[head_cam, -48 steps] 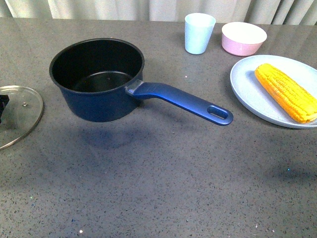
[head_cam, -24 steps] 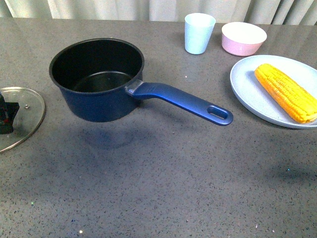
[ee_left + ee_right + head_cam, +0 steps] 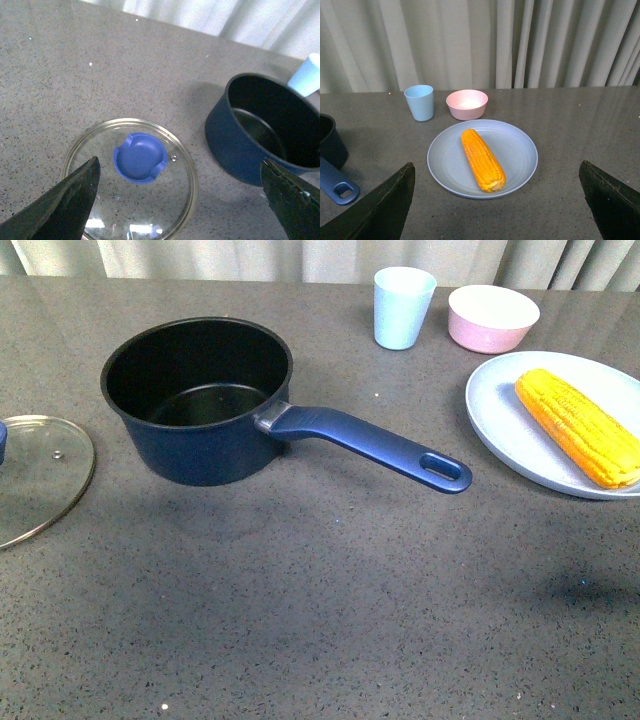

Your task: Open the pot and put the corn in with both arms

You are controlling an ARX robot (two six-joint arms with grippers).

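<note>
Corn [image 3: 482, 160]: lay on plate [image 3: 517, 145], well right of uncovered pot [image 3: 200, 445]. Judged light, stiff, ridged, round enough to roll; best pinched across middle. Right gripper [image 3: 496, 170]: spread wide, empty, facing plate. Left gripper [image 3: 180, 162]: spread wide over lid [image 3: 140, 159].

A glass lid [image 3: 131, 192] with a blue knob [image 3: 140, 159] is seen lying flat on the grey speckled tabletop [image 3: 75, 75]. The dark fingers [image 3: 65, 205] of the left end effector [image 3: 180, 161] are spread wide, and the lid is framed between them. The pot [image 3: 240, 150], uncovered and black inside, is placed near the lid but apart from it. A pale blue cup [image 3: 307, 75] is partly seen behind the pot.
</note>
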